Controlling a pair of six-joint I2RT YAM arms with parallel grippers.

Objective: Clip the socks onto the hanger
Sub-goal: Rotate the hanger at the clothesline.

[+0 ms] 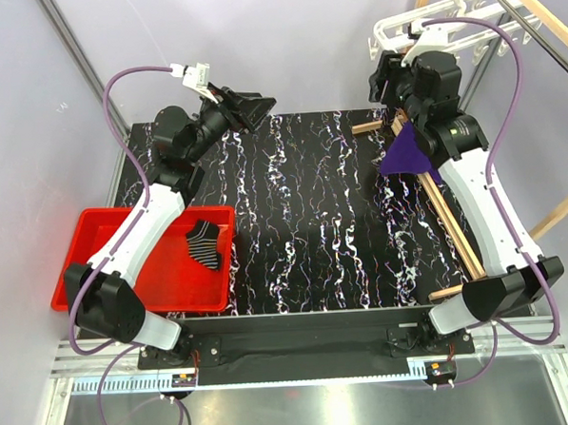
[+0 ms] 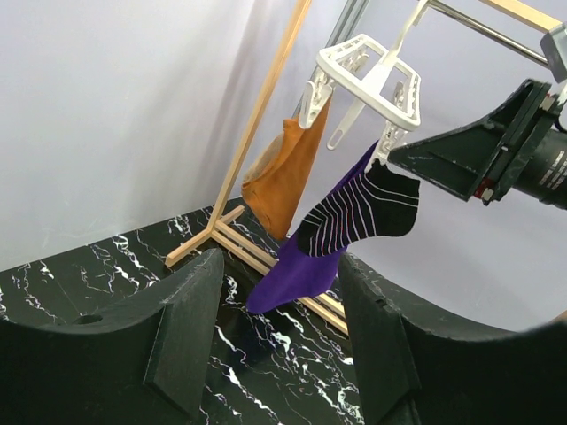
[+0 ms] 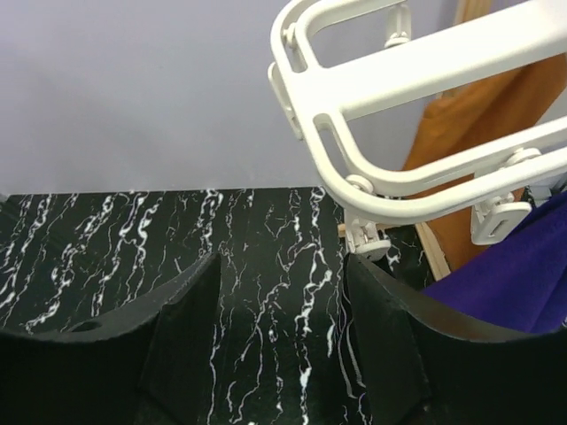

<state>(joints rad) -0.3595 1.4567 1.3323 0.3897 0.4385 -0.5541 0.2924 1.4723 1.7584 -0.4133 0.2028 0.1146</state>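
One black sock with white stripes [image 2: 359, 217] hangs from a clip on the white hanger [image 2: 368, 75], in front of a purple cloth [image 2: 306, 270]. Another striped sock [image 1: 207, 243] lies in the red bin [image 1: 188, 284] at the left. My right gripper [image 3: 282, 283] is open and empty just under the hanger frame [image 3: 399, 88], with a dangling clip [image 3: 366, 239] by its right finger. In the left wrist view its finger [image 2: 452, 155] ends beside the clip that holds the sock. My left gripper [image 2: 279, 292] is raised over the table's back left, open and empty.
An orange cloth [image 2: 283, 177] also hangs from the hanger. The wooden rack [image 1: 446, 213] stands along the table's right side, its post [image 2: 257, 115] rising to a top rail. The black marbled table [image 1: 304, 221] spreads between the arms.
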